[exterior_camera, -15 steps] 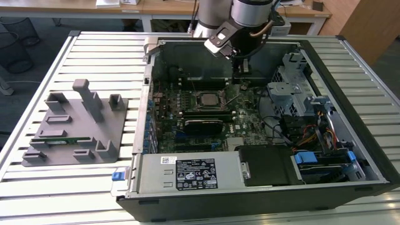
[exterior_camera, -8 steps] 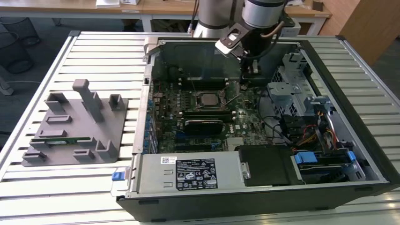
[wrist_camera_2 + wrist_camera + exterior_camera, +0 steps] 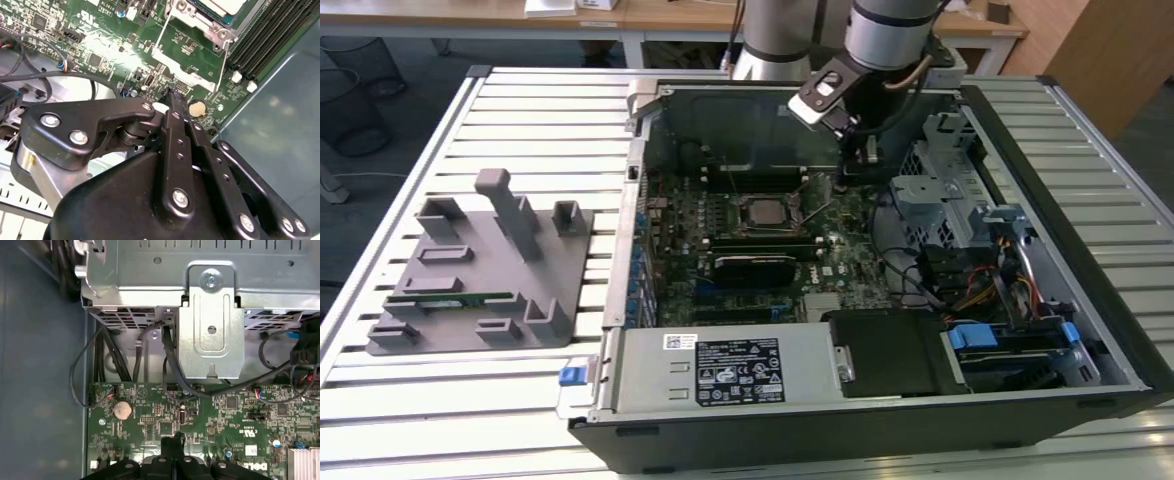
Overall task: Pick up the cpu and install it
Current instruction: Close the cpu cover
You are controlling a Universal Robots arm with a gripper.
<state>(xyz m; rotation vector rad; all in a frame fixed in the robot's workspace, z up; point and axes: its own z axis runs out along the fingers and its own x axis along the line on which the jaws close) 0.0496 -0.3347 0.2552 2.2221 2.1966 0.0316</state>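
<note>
The cpu (image 3: 765, 212), a small square chip with a silver top, lies in the socket in the middle of the green motherboard (image 3: 834, 265) inside the open computer case. In the second wrist view the cpu (image 3: 220, 6) shows with the socket's metal frame (image 3: 187, 42) swung open beside it. My gripper (image 3: 867, 158) hangs low over the board to the exterior view's right of the socket. Its black fingertips (image 3: 172, 96) are pressed together with nothing between them, next to a round coin battery (image 3: 197, 107). The first wrist view has the shut tips (image 3: 172, 440) over the board near that battery (image 3: 122, 410).
A grey plastic tray (image 3: 480, 270) with upright blocks stands on the slatted table at the exterior view's left, a green memory stick (image 3: 447, 298) lying on it. A metal drive cage (image 3: 210, 315) and black cables (image 3: 170, 365) crowd the case beside the gripper. Memory slots (image 3: 265, 40) flank the socket.
</note>
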